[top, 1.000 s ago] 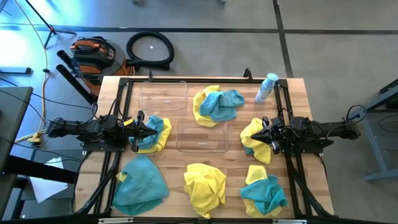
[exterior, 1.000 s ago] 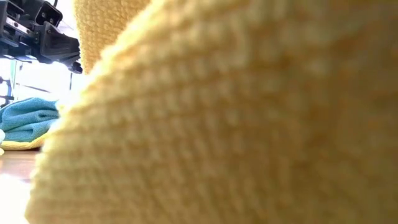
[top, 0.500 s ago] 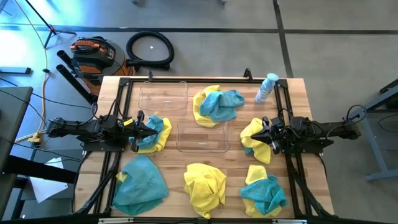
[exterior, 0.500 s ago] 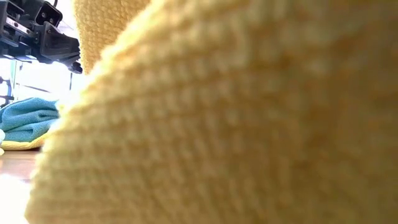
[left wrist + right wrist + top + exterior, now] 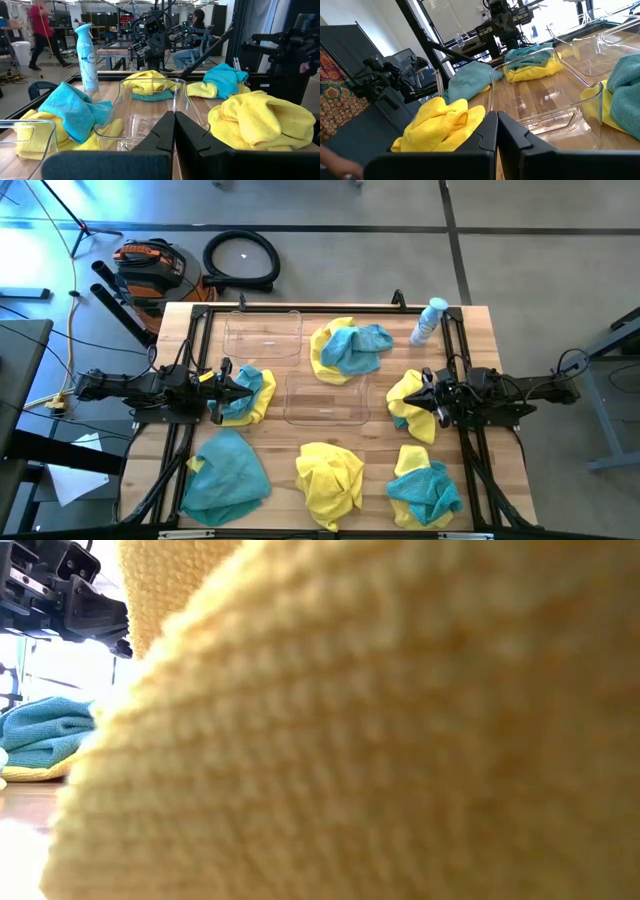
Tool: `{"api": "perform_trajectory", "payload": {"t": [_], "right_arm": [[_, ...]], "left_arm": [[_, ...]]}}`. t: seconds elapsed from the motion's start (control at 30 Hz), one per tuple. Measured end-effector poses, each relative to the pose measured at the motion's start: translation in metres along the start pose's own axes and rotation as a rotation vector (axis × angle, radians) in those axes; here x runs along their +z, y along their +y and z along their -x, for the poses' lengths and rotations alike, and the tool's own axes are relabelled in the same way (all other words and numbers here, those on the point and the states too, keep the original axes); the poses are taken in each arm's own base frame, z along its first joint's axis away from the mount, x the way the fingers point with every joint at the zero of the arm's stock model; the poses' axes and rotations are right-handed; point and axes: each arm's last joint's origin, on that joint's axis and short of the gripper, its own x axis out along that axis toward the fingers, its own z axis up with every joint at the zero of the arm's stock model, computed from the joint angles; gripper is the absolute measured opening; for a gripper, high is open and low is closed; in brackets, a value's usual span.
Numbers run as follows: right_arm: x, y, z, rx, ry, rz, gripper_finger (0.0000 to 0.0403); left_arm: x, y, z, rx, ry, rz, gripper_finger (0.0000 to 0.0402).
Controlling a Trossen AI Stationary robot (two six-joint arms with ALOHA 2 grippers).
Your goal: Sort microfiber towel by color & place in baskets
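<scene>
Microfiber towels lie in several heaps on the wooden table: teal on yellow at the far middle, teal and yellow at the left, yellow at the right, and teal, yellow and teal on yellow along the near edge. Two clear baskets stand at the far left and in the middle. My left gripper is shut and level above the left heap. My right gripper is shut and level above the right yellow heap. Both wrist views show shut fingers, left and right.
A small blue and white spray bottle stands at the far right corner. A black frame runs round the table. In the low view the near yellow heap fills almost the whole picture. People show in the room behind in the left wrist view.
</scene>
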Motion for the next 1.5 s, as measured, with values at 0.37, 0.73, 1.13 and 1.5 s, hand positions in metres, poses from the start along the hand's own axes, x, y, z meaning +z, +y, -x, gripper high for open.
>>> {"api": "perform_trajectory", "payload": {"t": [0.37,0.73,1.13,1.5], "right_arm": [[0.0,0.0,0.0,0.0,0.0,0.005,0.0],[0.0,-0.001,0.0,-0.032,-0.014,-0.096,0.0],[0.035,0.018,0.0,-0.091,-0.05,0.05,0.0],[0.086,0.058,-0.065,-0.254,0.147,0.158,0.0]], "left_arm": [[0.0,0.0,0.0,0.0,0.0,0.0,0.0],[0.0,0.0,0.0,0.0,0.0,0.0,0.0],[0.0,0.0,0.0,0.0,0.0,0.0,0.0],[0.0,0.0,0.0,0.0,0.001,0.0,0.0]]}}
